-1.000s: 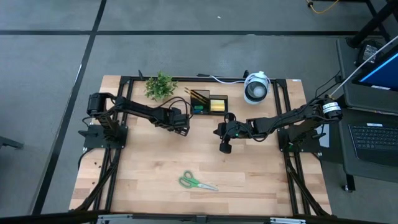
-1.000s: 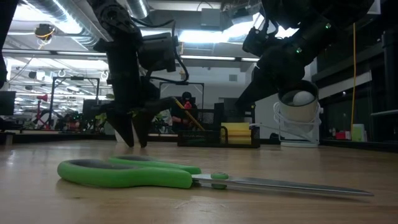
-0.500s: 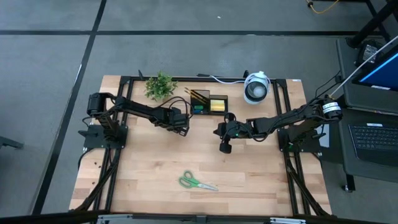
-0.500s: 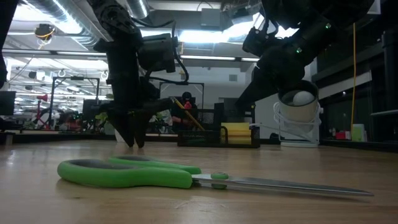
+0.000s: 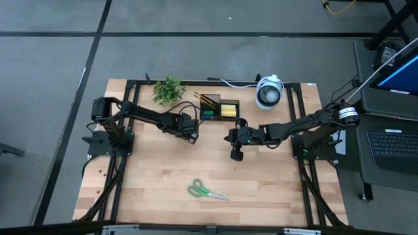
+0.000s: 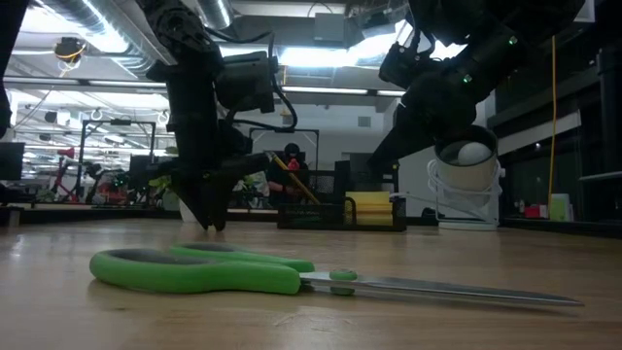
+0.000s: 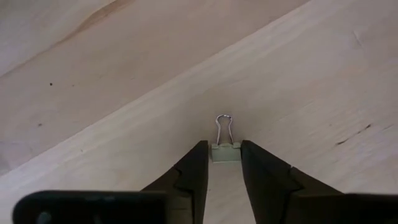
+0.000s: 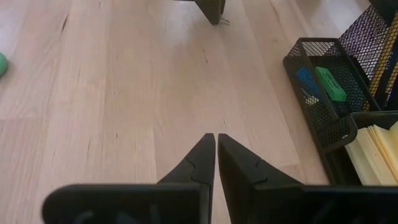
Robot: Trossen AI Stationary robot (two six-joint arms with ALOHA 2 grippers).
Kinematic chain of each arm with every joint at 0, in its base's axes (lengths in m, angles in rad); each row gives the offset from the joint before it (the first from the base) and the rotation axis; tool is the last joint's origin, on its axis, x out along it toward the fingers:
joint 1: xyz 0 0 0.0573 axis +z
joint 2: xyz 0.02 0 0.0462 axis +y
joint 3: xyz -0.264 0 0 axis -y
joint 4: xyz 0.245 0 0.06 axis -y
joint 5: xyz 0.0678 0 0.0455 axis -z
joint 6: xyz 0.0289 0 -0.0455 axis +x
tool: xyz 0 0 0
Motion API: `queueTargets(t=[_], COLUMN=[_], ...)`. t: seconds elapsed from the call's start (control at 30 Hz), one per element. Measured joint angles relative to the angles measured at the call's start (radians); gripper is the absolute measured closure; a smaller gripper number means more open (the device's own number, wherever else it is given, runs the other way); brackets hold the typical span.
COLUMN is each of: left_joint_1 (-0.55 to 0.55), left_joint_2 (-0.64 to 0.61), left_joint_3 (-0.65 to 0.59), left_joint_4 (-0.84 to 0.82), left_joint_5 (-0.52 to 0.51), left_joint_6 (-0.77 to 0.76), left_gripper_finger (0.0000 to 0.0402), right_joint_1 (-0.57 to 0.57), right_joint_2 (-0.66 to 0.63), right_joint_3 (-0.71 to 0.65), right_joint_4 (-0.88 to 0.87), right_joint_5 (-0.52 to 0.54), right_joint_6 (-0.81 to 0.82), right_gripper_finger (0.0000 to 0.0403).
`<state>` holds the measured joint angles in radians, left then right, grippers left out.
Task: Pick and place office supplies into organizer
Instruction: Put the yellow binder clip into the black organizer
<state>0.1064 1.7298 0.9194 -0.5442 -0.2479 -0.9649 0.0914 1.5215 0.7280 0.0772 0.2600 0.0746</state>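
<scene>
A tiny pale green binder clip with a silver wire loop lies on the wooden table, left of centre. My left gripper points steeply down at it, its fingers closed in on it. My right gripper hangs shut above the table's middle, touching nothing. The green-handled scissors lie flat near the front edge. The black mesh organizer stands at the far edge; it holds pencils, a yellow sticky-note pad, and green and blue pieces. My left gripper pinches the clip's small body between its two fingertips, one on each side. The fingers come from above, slanting steeply down. The clip rests on the table, its wire loop pointing away past the fingertips.
A small green potted plant stands left of the organizer. A round white-and-grey device with a cord stands to the organizer's right. Bare wood lies around the scissors and between the two arms.
My left gripper has stayed in place over the clip and its fingers have drawn together, from a wide gap to a narrow one around the clip's body. The right arm and the scissors have kept still.
</scene>
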Motion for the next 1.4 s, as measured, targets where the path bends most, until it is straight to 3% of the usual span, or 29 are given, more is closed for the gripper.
queueTargets(t=[0.27, 0.67, 0.97, 1.13, 1.4], left_joint_1=[-0.015, -0.022, -0.022, -0.022, -0.015], left_joint_2=[0.000, 0.000, 0.002, 0.002, 0.002], left_joint_3=[0.000, 0.001, 0.084, 0.147, 0.169], left_joint_4=[0.003, 0.023, 0.025, 0.028, 0.197], left_joint_5=[-0.007, -0.015, -0.015, -0.070, -0.123], left_joint_6=[0.049, 0.129, 0.252, 0.324, 0.473], left_gripper_finger=[0.0336, 0.0336, 0.0336, 0.0336, 0.0336], right_joint_1=[0.000, 0.000, 0.000, 0.000, 0.000], right_joint_2=[0.000, 0.000, 0.000, 0.000, 0.000], right_joint_3=[0.000, 0.000, 0.000, 0.000, 0.000], right_joint_4=[0.000, 0.000, 0.000, 0.000, 0.000], right_joint_5=[0.000, 0.000, 0.000, 0.000, 0.000], right_joint_6=[0.000, 0.000, -0.002, -0.004, -0.004], right_gripper_finger=[0.0377, 0.0377, 0.0377, 0.0377, 0.0377])
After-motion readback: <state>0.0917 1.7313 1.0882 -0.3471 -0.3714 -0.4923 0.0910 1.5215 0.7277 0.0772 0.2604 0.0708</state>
